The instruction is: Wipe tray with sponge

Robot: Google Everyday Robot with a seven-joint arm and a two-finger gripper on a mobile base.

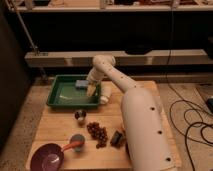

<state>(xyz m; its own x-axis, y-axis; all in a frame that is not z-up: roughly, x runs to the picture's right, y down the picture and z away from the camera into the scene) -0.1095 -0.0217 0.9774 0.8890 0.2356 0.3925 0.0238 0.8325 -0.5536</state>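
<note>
At the lower left of the frame, nearest the camera, a round purple bowl [47,158] sits on the wooden table [52,125]. Just to its right is a small grey cup [77,141] with an orange piece reaching toward the bowl. Right of the cup lies a cluster of dark red grapes [97,133], and beside them a dark block [117,138] next to the robot's white arm [142,125], which fills the lower right. A little farther back, a small dark round thing [80,115] stands alone on the table.

Beyond it, left of centre, lies the green tray [60,88], flat on the table's far part. The arm bends over the tray's right edge, and the pincer [91,90] hangs low inside the tray's right half, its fingers apart and nothing clamped between them. The grey-blue sponge [81,83] lies in the tray's far right part, just left of the pincer; contact cannot be told. A small white thing [104,99] sits against the tray's right rim outside. Behind the table runs a pale shelf [150,57].
</note>
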